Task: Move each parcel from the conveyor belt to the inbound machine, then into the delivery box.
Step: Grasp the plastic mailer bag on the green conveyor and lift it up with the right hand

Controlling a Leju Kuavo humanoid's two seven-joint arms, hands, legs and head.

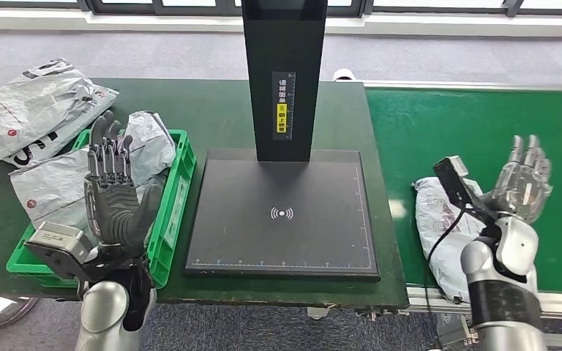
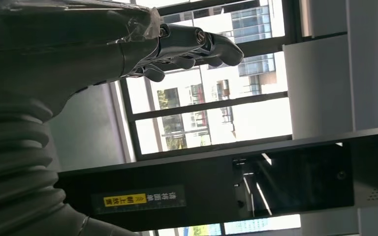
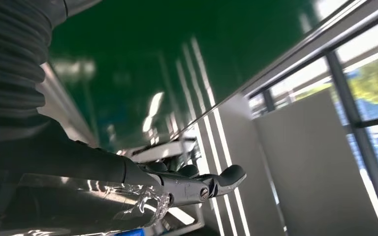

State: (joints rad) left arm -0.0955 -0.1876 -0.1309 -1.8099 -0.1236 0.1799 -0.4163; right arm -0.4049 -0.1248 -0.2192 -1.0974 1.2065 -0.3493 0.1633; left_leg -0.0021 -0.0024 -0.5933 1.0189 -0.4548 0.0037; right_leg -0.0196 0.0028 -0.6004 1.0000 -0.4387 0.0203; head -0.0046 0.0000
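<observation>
A white crumpled parcel (image 1: 439, 228) lies on the green conveyor belt (image 1: 483, 124) near its front edge. My right hand (image 1: 521, 183) is raised just right of it, fingers straight and apart, holding nothing. My left hand (image 1: 113, 191) stands upright over the green delivery box (image 1: 178, 197), also empty with fingers extended. Two grey-white parcels (image 1: 73, 179) lie in that box. The inbound machine's black flat plate (image 1: 282, 213) with its dark post (image 1: 284, 73) sits between the hands. The left wrist view shows the hand's fingers (image 2: 197, 42) against windows and the machine's post (image 2: 216, 184).
More grey-white parcels (image 1: 33, 110) are piled on the green table (image 1: 205, 110) at the far left, behind the box. The belt's metal rail (image 1: 439, 296) runs along the front right. The right wrist view shows the fingers (image 3: 197, 184) over the green belt (image 3: 142, 59).
</observation>
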